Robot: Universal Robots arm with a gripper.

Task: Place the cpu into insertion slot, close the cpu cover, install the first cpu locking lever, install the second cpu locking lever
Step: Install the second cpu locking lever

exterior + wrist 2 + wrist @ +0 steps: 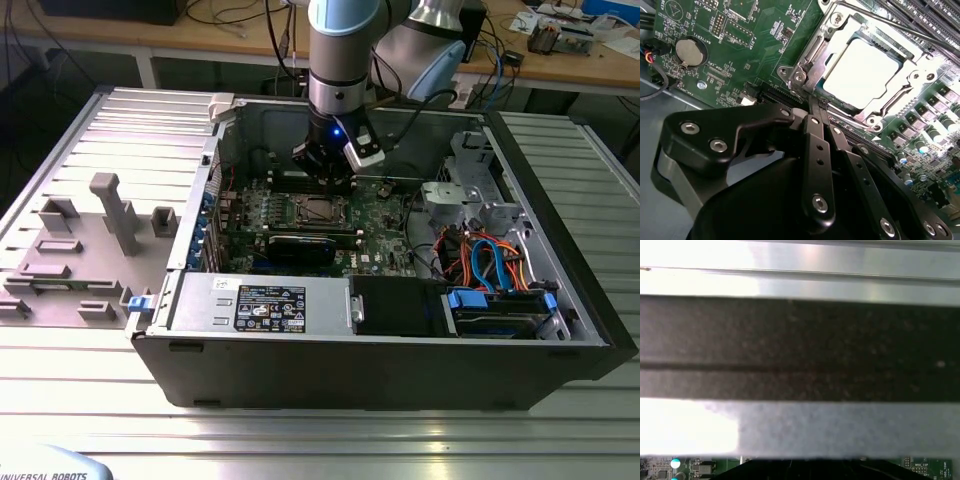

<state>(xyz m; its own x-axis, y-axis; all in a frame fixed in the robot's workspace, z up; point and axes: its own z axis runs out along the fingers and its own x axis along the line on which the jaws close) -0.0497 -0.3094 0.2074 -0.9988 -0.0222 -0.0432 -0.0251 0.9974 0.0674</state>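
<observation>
Inside the open computer case, my gripper [326, 178] hangs just above the insertion slot [318, 208] on the green board. In the second wrist view the cpu [860, 72] lies flat in the slot, silvery top face up. The cpu cover [832, 50] lies down around it, and the chip shows through its window. A thin locking lever [812, 50] runs along one side of the cover, another [920, 37] along the far side. My gripper [819, 107] is shut, its black fingers [815, 130] pressed together, tips at the socket's corner beside the lever's hinge. Nothing shows between them.
A black graphics card [300, 245] lies in front of the socket. A power supply [260, 300] and drive bay with blue and orange cables [490, 265] line the front. The case walls [230, 130] surround the board. A coin battery [689, 52] and memory slots [930, 20] flank the socket.
</observation>
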